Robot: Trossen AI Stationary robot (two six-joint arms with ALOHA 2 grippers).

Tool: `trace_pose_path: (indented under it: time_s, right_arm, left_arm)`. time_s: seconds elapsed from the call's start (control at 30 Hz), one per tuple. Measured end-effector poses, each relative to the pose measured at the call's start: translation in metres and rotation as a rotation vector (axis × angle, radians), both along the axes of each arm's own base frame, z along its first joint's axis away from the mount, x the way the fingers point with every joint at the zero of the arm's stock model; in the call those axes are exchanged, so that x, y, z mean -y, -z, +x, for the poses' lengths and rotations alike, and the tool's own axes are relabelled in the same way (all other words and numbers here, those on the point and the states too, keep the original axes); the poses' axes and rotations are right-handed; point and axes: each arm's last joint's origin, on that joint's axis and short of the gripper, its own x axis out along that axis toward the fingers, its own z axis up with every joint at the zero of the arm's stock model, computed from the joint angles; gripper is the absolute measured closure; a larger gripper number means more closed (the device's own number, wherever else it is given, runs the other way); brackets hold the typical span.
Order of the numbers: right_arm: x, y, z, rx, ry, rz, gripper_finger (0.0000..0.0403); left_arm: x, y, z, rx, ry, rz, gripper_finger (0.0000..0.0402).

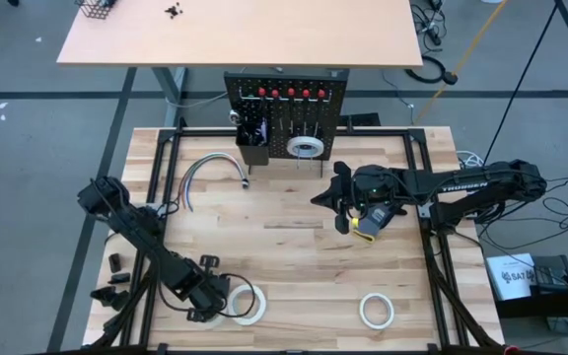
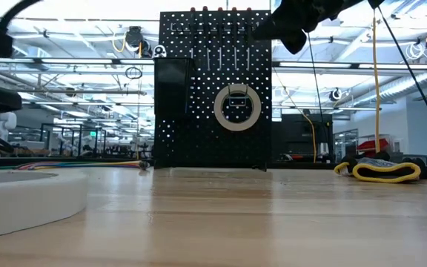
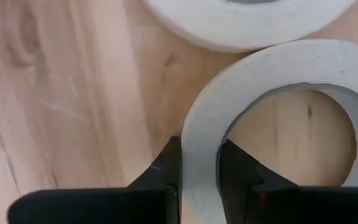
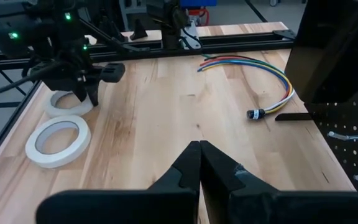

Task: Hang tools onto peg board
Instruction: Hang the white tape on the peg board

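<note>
Two white tape rolls lie flat side by side near the table's near-left corner. My left gripper (image 1: 215, 296) points down over the left one (image 1: 231, 299) and is shut on its wall; the other roll (image 1: 254, 307) touches it. A third roll (image 1: 376, 311) lies flat near the front edge, right of centre. The black peg board (image 1: 286, 104) stands upright at the far edge, with a tape roll (image 2: 236, 107) hanging on a hook and red-handled screwdrivers (image 1: 284, 94) along its top. My right gripper (image 4: 199, 155) hovers shut above the table's right half, holding nothing. My left gripper pinches the tape roll's ring wall (image 3: 199, 146), one finger (image 3: 166, 171) outside the ring and one finger (image 3: 236, 171) inside the hole. The fingers come from above, pointing down. The roll lies flat on the tabletop, its rim against the neighbouring roll (image 3: 247, 18).
A curved bundle of coloured wires (image 1: 210, 173) lies on the left half, in front of the peg board's small black bin (image 1: 252, 138). A black-and-yellow flat object (image 1: 368, 225) lies under my right arm. Bare wood stretches across the table's middle (image 1: 294, 256).
</note>
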Motion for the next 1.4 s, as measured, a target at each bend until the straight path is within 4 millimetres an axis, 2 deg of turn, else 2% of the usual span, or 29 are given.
trace_pose_path:
  time_s: [0.13, 0.23, 0.4, 0.5, 0.6, 0.73, 0.83, 0.9, 1.0, 1.2, 1.3, 1.4]
  right_arm:
    - [0.0, -0.001, 0.0, 0.007, 0.0, 0.0, 0.0403]
    - [0.0, -0.001, 0.0, 0.006, -0.001, -0.001, 0.0403]
    - [0.0, -0.001, 0.0, 0.006, -0.008, -0.008, 0.0403]
    - [0.0, -0.002, 0.0, 0.013, -0.017, -0.022, 0.0403]
    - [-0.004, -0.008, 0.002, 0.082, -0.097, -0.015, 0.0403]
    - [-0.01, -0.019, 0.005, 0.219, -0.295, -0.061, 0.0403]
    - [-0.017, -0.028, 0.005, 0.344, -0.459, -0.214, 0.0395]
    - [-0.024, -0.033, 0.005, 0.417, -0.492, -0.303, 0.0382]
    - [-0.03, -0.04, 0.007, 0.484, -0.462, -0.357, 0.0356]
    - [-0.029, -0.052, 0.01, 0.399, -0.428, -0.251, 0.0285]
    - [-0.029, -0.053, 0.01, 0.383, -0.434, -0.275, 0.0247]
    - [-0.029, -0.056, 0.01, 0.402, -0.432, -0.285, 0.0218]
  left_arm:
    - [-0.017, -0.014, -0.001, 0.066, -0.094, 0.073, 0.0345]
    - [-0.025, -0.036, 0.002, 0.16, -0.181, 0.036, 0.0345]
    - [-0.051, -0.07, -0.002, 0.259, -0.292, -0.015, 0.0345]
    - [-0.065, -0.093, 0.004, 0.387, -0.353, -0.126, 0.0345]
    - [-0.079, -0.118, 0.016, 0.578, -0.395, -0.255, 0.0345]
    - [-0.096, -0.147, 0.035, 0.781, -0.387, -0.499, 0.0345]
    - [-0.112, -0.161, 0.049, 0.864, -0.382, -0.676, 0.0345]
    - [-0.123, -0.164, 0.058, 0.879, -0.416, -0.776, 0.0345]
    - [-0.135, -0.159, 0.069, 0.829, -0.436, -0.867, 0.0345]
    - [-0.145, -0.15, 0.09, 0.825, -0.375, -0.961, 0.0345]
    - [-0.153, -0.149, 0.1, 0.875, -0.349, -1.016, 0.0345]
    - [-0.162, -0.144, 0.108, 0.852, -0.346, -1.029, 0.0345]
